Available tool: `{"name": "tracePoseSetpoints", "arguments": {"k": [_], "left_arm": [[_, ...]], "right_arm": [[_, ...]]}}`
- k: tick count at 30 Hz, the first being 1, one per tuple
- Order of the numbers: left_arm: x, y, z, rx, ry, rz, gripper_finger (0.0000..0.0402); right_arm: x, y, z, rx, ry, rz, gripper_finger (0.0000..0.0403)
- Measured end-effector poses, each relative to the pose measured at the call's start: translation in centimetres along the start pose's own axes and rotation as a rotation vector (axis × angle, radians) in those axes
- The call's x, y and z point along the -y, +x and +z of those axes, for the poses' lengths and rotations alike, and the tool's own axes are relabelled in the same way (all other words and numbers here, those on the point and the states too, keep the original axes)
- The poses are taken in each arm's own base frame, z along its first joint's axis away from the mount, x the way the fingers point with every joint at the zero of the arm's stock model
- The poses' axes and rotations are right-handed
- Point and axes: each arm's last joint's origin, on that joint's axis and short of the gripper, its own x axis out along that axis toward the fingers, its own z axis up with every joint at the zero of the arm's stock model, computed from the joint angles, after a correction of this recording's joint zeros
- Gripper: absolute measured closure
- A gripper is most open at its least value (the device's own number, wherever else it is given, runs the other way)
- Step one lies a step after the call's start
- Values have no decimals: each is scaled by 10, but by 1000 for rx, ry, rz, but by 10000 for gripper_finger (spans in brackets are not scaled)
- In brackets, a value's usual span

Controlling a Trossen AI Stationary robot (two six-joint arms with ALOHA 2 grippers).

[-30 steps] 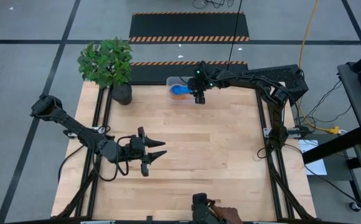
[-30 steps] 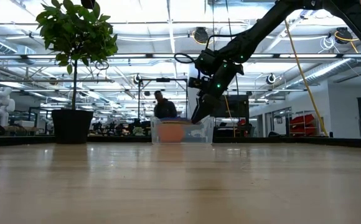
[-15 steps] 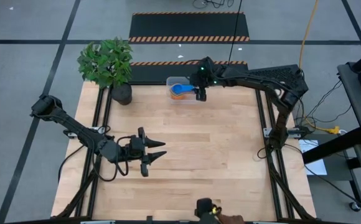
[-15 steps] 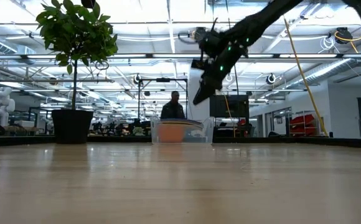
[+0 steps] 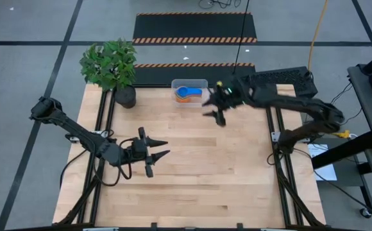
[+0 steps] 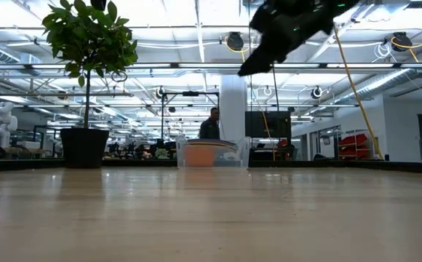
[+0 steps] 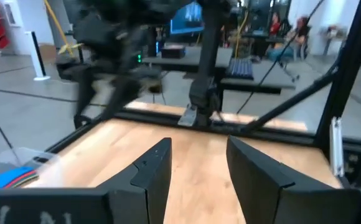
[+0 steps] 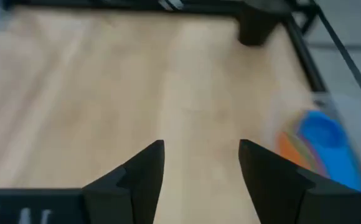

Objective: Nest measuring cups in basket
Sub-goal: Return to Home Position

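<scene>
The clear basket [image 5: 189,84] stands at the table's far edge, on its base. Inside it lie nested measuring cups, a blue one [image 5: 186,92] on top of an orange one [image 5: 183,99]. They also show in the low view [image 6: 211,152] and, blurred, in the right wrist view [image 8: 320,142]. My right gripper [image 5: 215,114] hangs open in the air, to the right of the basket and nearer than it, with nothing between its fingers [image 8: 201,149]. My left gripper [image 5: 161,149] waits open and level over the table's left middle, empty [image 7: 199,146].
A dark pot with a green plant [image 5: 123,95] stands at the far left corner. Bare wood [image 5: 205,167] lies between the two arms. A person [image 6: 211,125] stands in the room behind the basket.
My right gripper has risen from just over the basket and swung toward the table's right and near edges, turning as it went. The basket and cups have stayed where they were.
</scene>
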Motion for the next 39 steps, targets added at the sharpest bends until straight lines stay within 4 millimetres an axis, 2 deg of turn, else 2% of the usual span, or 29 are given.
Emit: {"name": "tracePoseSetpoints", "arguments": {"k": [4,8,10,13,18,22,27,31,39], "left_arm": [[0,-1,-6,-46,27,-1,279],[-1,-1,-11,-94,50,8,347],[-2,-1,-12,-100,57,11,383],[-2,-1,-12,-103,57,10,392],[0,1,-19,-139,95,-5,389],[-2,1,-28,-163,115,0,397],[-11,-6,-56,-126,125,-8,387],[-25,-16,-82,-87,95,-6,397],[-43,-36,-106,-3,22,-66,387]], "right_arm": [[-48,-12,-24,119,7,71,228],[-91,-21,-55,243,13,86,269],[-108,-22,-73,305,-3,92,294],[-124,-22,-98,349,-31,91,336],[-135,-18,-129,352,-57,67,396],[-140,-17,-148,398,-70,88,392],[-141,-17,-170,424,-90,89,396],[-141,-16,-186,378,-93,90,402],[-139,-19,-185,423,-93,60,402]]}}
